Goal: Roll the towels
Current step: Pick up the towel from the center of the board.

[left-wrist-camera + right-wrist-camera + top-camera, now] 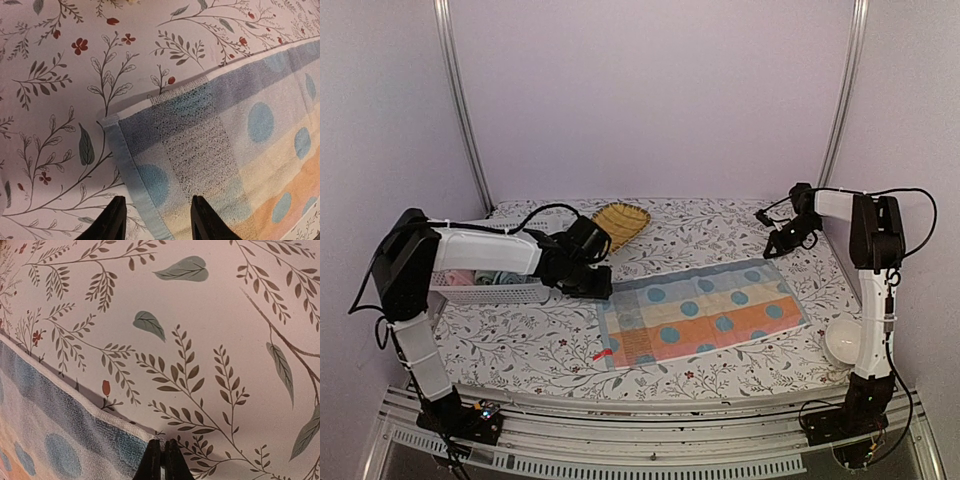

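The printed towel [700,312], striped light blue and orange with blue dots, lies spread flat on the flowered table. My left gripper [595,285] is open just above its far left corner. In the left wrist view the gripper [157,200] straddles the hemmed left edge of the towel [225,140], with nothing between the fingers. My right gripper [775,243] is at the far right corner. In the right wrist view the gripper [162,442] is shut, pinching the tip of the towel [60,430], whose edge is slightly raised. Pale cloth [485,276] shows in the basket, mostly hidden.
A white mesh basket [490,292] stands at the left under my left arm. The yellow leaf-shaped tray [620,222] lies at the back centre. A white bowl [842,342] sits at the near right by the right arm's post. A small red tag [601,353] is at the towel's near left corner.
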